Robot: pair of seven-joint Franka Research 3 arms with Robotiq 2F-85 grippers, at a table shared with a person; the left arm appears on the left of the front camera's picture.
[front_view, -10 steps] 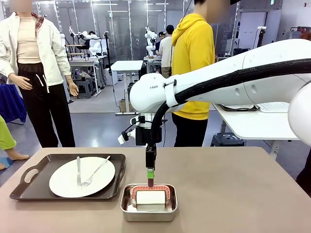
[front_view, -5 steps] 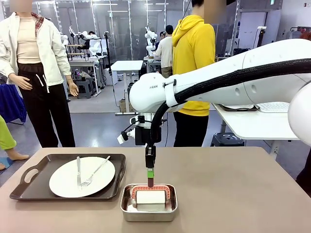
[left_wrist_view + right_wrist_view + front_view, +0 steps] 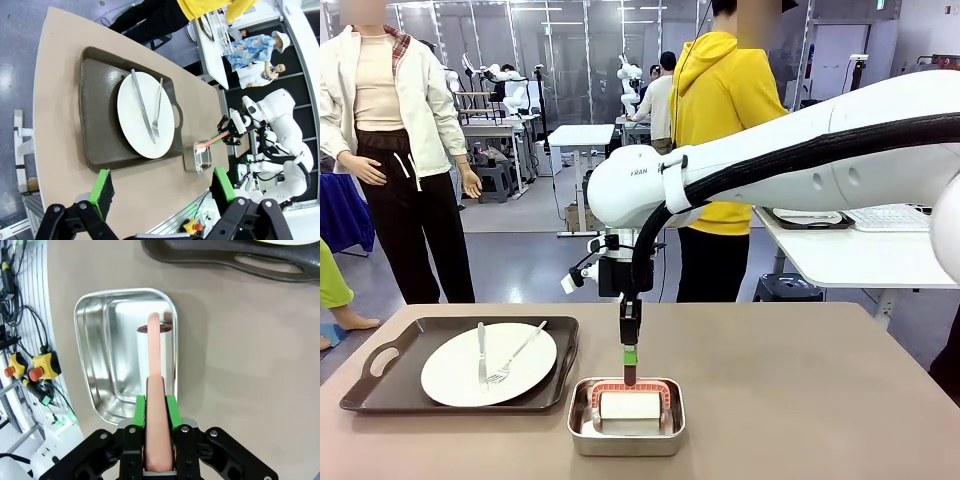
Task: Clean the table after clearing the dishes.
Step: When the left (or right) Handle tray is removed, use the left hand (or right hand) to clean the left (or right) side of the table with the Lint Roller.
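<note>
The bench [image 3: 800, 400] is showing a plain matte taupe-brown. A dark brown tray [image 3: 565, 345] is carrying a white plate [image 3: 445, 385] with a silver fork [image 3: 520, 352] and knife [image 3: 481, 352]. The pan [image 3: 625, 445] is gleaming steel-grey around a white roller [image 3: 630, 406] with a salmon-pink handle [image 3: 155, 390]. Black fingers [image 3: 131, 439] are wearing green pads [image 3: 140, 411].

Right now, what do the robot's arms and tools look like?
The right arm is fat, round and white, with a ribbed black cable strapped along it and tiny lettering on its rounded end. The right tool and the left tool are black, with two fingers each and bright green pads.
</note>
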